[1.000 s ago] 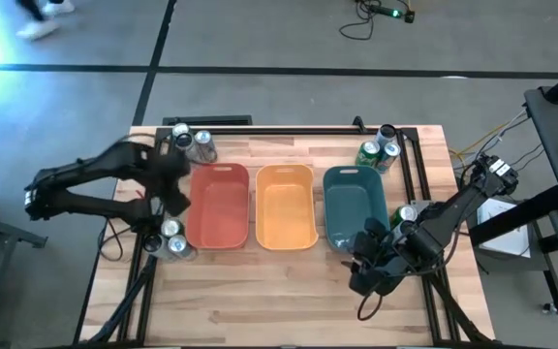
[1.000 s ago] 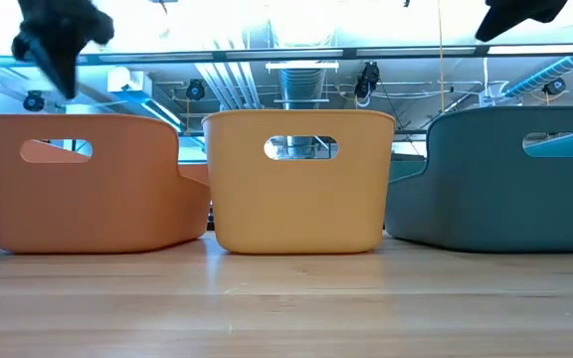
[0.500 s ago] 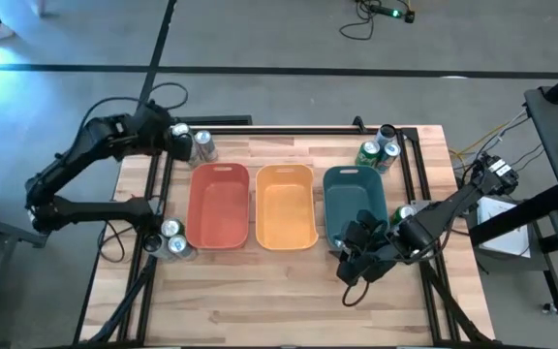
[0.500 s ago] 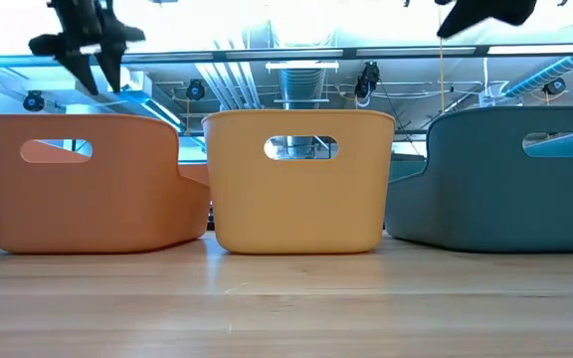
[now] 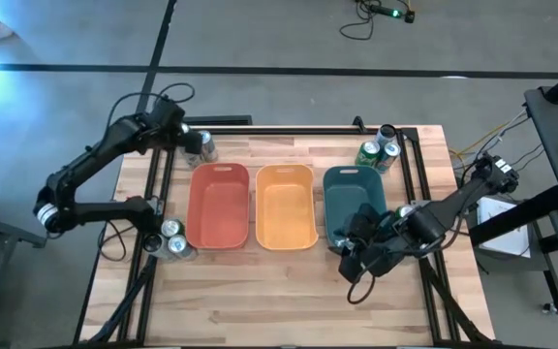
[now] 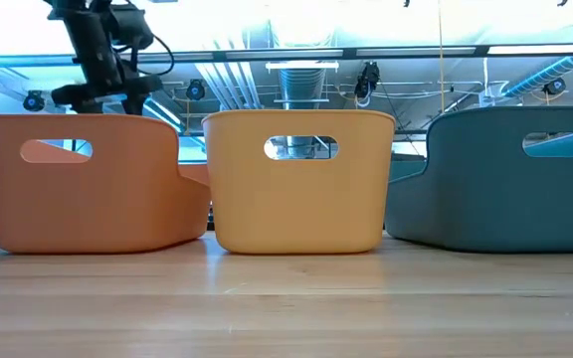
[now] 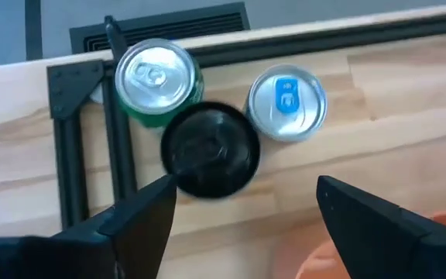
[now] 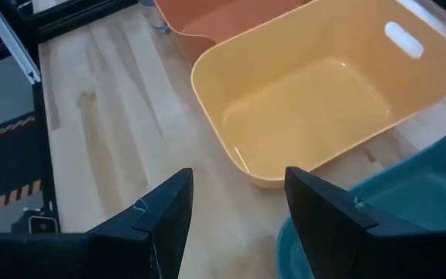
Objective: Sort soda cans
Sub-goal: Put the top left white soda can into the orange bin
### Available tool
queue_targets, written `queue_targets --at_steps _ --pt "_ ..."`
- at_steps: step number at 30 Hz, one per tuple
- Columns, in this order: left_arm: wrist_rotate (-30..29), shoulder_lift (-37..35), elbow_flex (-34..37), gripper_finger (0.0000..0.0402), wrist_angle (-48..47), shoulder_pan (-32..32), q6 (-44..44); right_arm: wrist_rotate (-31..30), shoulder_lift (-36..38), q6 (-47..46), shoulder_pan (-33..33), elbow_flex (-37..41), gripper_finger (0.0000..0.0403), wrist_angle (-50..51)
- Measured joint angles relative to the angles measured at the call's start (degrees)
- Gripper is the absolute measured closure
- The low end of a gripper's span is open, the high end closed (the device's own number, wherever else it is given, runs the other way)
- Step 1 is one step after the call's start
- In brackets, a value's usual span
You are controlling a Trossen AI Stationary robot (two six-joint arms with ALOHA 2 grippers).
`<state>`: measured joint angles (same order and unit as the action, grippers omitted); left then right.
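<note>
Overhead, green can [image 7: 155, 77], black can [image 7: 210, 149], blue-tabbed silver can [image 7: 287, 103], clustered

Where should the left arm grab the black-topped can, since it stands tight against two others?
Grip the black-topped can around its round side wall, coming straight down. It stands upright; the left gripper is already above it, jaws open. The green can crowds one side and the blue-tabbed can sits near another, so close across the freer sides.
</note>
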<state>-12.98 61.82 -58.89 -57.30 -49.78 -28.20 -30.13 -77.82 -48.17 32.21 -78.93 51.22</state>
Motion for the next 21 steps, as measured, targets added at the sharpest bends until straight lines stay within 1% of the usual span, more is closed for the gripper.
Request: queue_targets --at_steps 2,8,13,15,18,21 --pt "-0.9 0.7 0.1 0.0104 1.2 0.0 -0.7 0.0 0.0 1.4 -0.2 -0.2 0.0202 0.0" --pt "-5.9 3.7 -0.7 0.0103 0.7 -0.1 -2.0 0.5 0.0 5.7 -1.3 -0.2 0.0202 0.1" --pt "-5.6 6.0 -1.4 0.0098 0.5 -0.4 -3.4 0.7 0.1 9.2 -1.9 -0.2 0.0202 1.3" --pt "-5.6 6.6 -1.2 0.0092 0.3 -0.4 -4.7 1.8 0.2 10.9 -2.1 -0.2 0.0202 1.9" --pt "-7.2 7.2 -0.9 0.0081 0.3 -0.4 -6.1 3.1 0.4 12.1 -2.1 -0.2 0.0202 3.3" --pt "-7.4 7.4 -0.7 0.0074 1.0 -0.4 -7.2 3.5 0.5 13.1 -2.1 -0.2 0.0202 4.6"
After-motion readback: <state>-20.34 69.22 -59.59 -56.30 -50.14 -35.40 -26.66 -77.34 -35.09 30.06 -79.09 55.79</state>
